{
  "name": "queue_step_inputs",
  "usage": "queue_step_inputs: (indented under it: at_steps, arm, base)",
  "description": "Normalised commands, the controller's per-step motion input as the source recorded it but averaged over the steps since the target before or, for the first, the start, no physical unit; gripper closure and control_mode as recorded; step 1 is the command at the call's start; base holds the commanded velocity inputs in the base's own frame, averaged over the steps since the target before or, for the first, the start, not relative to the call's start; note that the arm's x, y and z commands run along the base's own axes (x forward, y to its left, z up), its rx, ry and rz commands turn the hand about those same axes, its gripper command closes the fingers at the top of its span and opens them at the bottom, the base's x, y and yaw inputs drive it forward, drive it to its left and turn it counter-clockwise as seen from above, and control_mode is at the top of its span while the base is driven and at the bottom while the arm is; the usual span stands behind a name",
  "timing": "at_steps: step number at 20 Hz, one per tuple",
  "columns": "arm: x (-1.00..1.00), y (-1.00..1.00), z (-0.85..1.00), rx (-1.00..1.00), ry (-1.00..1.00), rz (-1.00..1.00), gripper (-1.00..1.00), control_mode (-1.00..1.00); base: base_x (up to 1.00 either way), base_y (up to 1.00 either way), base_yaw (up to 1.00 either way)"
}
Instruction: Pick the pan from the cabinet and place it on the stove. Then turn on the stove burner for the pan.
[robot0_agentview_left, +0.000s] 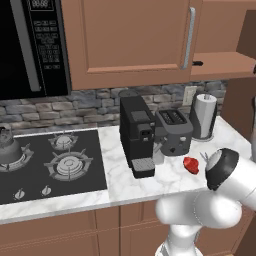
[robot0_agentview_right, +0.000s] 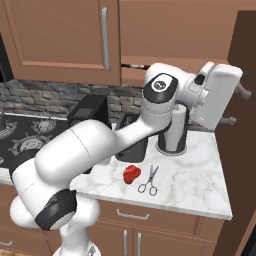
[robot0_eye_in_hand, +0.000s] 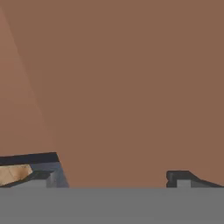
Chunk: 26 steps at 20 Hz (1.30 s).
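The brown cabinet (robot0_agentview_left: 130, 40) hangs over the counter, with its right section standing open above a wooden shelf (robot0_agentview_left: 220, 64). On that shelf a short dark piece (robot0_agentview_left: 197, 63) pokes out past the door edge; it looks like the pan's handle, and the rest of the pan is hidden. My gripper (robot0_agentview_right: 239, 106) is open and empty, raised over the counter's right end and pointing at the opened brown door (robot0_agentview_right: 246, 60). In the hand view the fingertips (robot0_eye_in_hand: 43, 175) stand wide apart close before a plain brown panel. The black stove (robot0_agentview_left: 95, 150) lies far left, with its large stove burner (robot0_agentview_left: 70, 165) bare.
A silvery kettle (robot0_agentview_left: 7, 145) sits on the stove's left burner. A black microwave (robot0_agentview_left: 30, 45) hangs above. On the marble counter (robot0_agentview_right: 200, 175) stand a coffee machine (robot0_agentview_left: 137, 135), a toaster (robot0_agentview_left: 172, 130) and a paper towel roll (robot0_agentview_left: 204, 115). A red item (robot0_agentview_right: 131, 173) and scissors (robot0_agentview_right: 149, 182) lie near the front.
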Motion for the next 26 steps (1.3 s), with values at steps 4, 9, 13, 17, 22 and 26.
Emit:
queue_step_inputs:
  at_steps: [4, 9, 13, 17, 22, 26]
  arm:
    - [-0.18, 1.00, 0.00, 0.00, -0.09, 0.05, -1.00, -1.00]
    - [-0.11, 1.00, -0.03, 0.04, -0.14, 0.17, -1.00, -1.00]
    - [-0.07, 1.00, -0.13, 0.11, -0.20, 0.25, -1.00, -1.00]
    - [0.00, 1.00, -0.04, 0.12, -0.23, 0.29, -1.00, -1.00]
    - [0.09, 0.85, 0.02, 0.10, -0.32, 0.34, -1.00, -1.00]
    - [0.05, 0.65, 0.06, 0.10, -0.36, 0.34, -1.00, -1.00]
  base:
    - [0.00, 0.00, 0.00]
    - [0.00, 0.00, 0.00]
    - [0.00, 0.00, 0.00]
    - [0.00, 0.00, 0.00]
    - [0.00, 0.00, 0.00]
    - [0.00, 0.00, 0.00]
